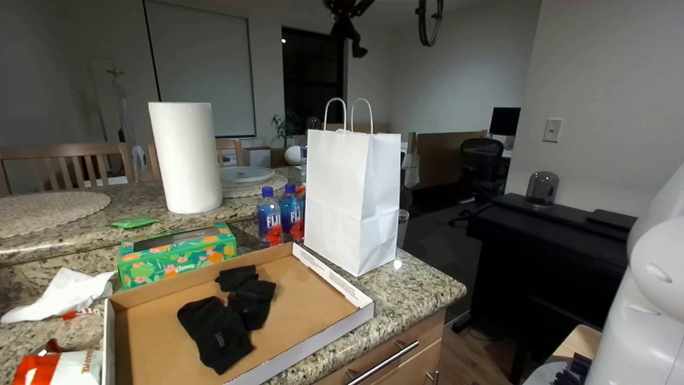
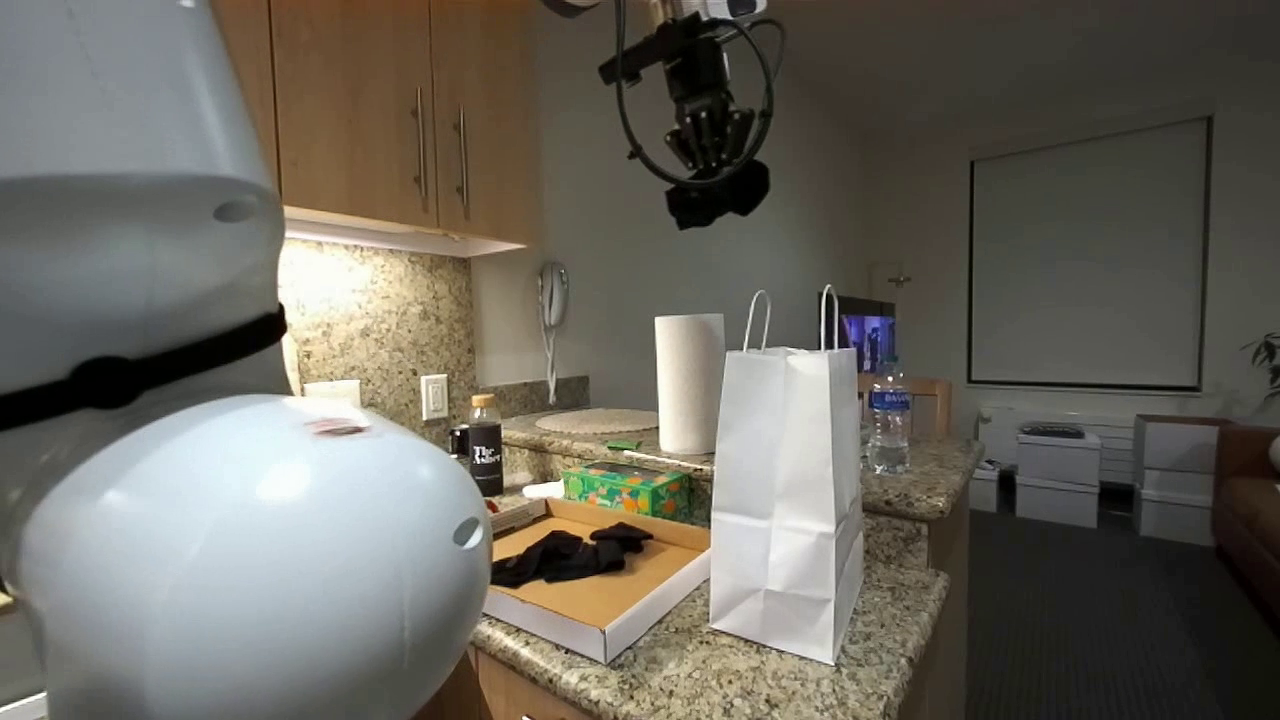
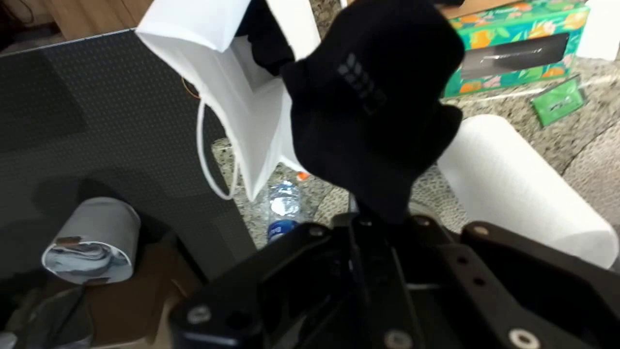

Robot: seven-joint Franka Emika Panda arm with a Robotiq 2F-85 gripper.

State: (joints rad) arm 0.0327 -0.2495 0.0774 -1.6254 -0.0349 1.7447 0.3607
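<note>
My gripper (image 3: pixel 375 218) is shut on a black sock (image 3: pixel 378 102) with a small grey mark; the sock's upper end is between the fingertips. The gripper (image 2: pixel 712 150) and hanging sock (image 2: pixel 718 195) are high above the counter, and the sock also shows at the top of an exterior view (image 1: pixel 350 37). A white paper bag (image 1: pixel 339 198) stands upright below, its handles up; in the wrist view the open bag (image 3: pixel 252 109) has black cloth (image 3: pixel 269 41) inside. More black socks (image 1: pixel 219 331) lie in a shallow cardboard tray (image 1: pixel 304 283) beside the bag (image 2: pixel 785 490).
A floral tissue box (image 1: pixel 176 254), water bottles (image 1: pixel 269 216) and a paper towel roll (image 1: pixel 187 158) stand behind the tray and bag. A clear bottle (image 2: pixel 889 420) stands on the raised counter. A crumpled white tissue (image 1: pixel 61 294) and red-white packet (image 1: pixel 59 369) lie left of the tray.
</note>
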